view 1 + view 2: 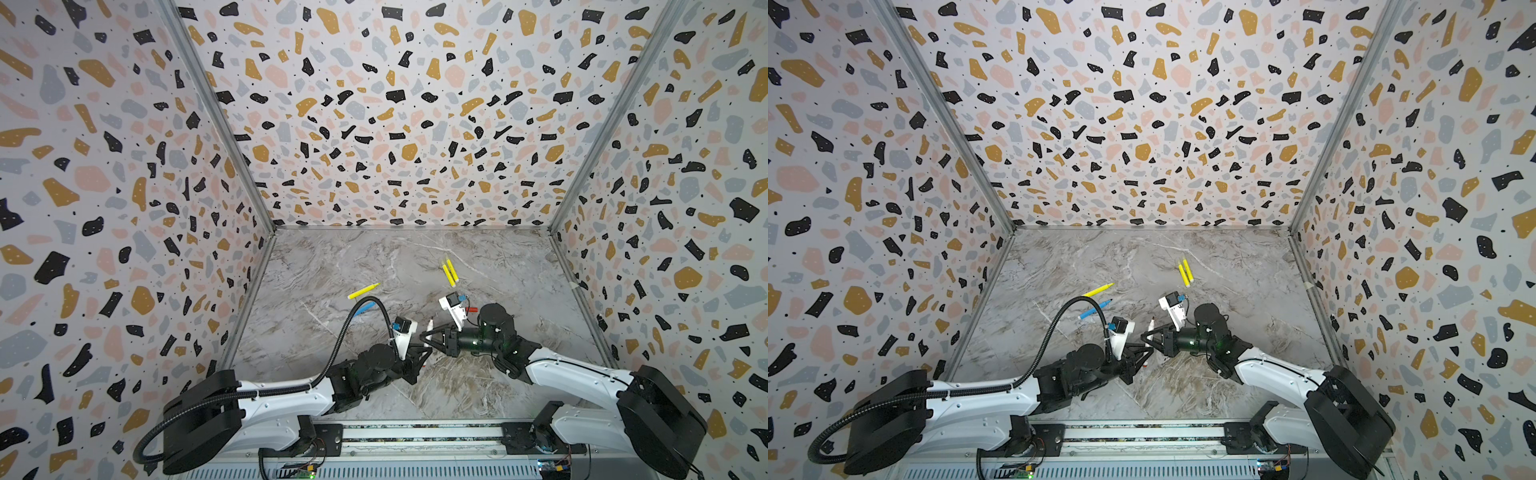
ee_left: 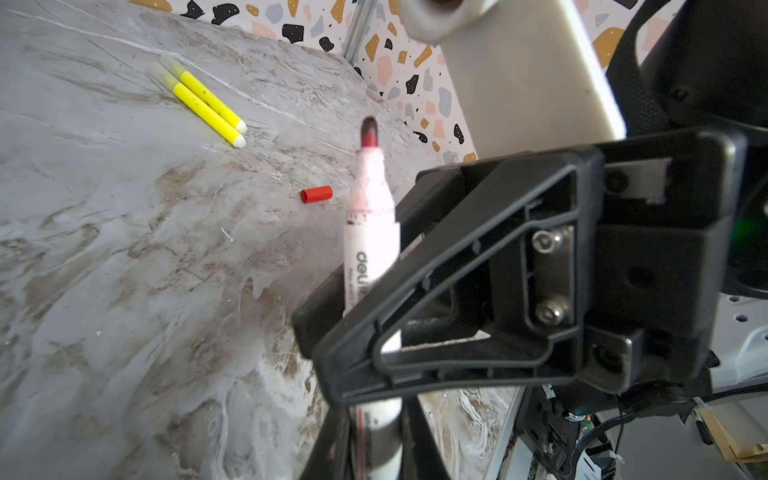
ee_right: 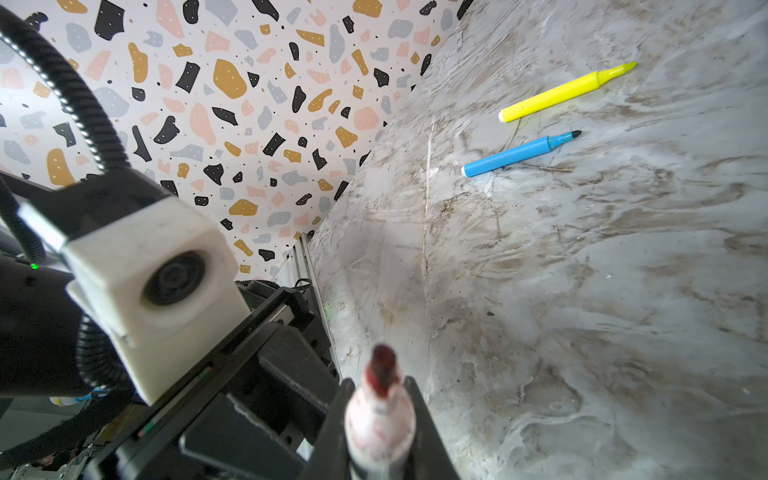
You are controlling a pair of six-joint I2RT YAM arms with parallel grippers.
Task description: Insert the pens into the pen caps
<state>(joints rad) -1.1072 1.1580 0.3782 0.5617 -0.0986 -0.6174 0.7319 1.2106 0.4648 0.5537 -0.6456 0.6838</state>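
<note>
Marble tabletop [image 1: 374, 257], terrazzo walls [image 1: 374, 124] all round. Left tool [image 2: 376, 449] and right tool [image 3: 374, 419] are both clamped tight on the white red-tipped marker [image 2: 370, 249], near the middle. Red cap [image 2: 316, 194] lies to their right, two capped yellow pens [image 1: 450, 272] farther back, and an uncapped yellow pen [image 3: 557, 93] and blue pen [image 3: 519, 151] to the left.

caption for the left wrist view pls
The left gripper and right gripper clamp the uncapped red-tipped marker; red cap and two yellow pens lie on the table
</note>
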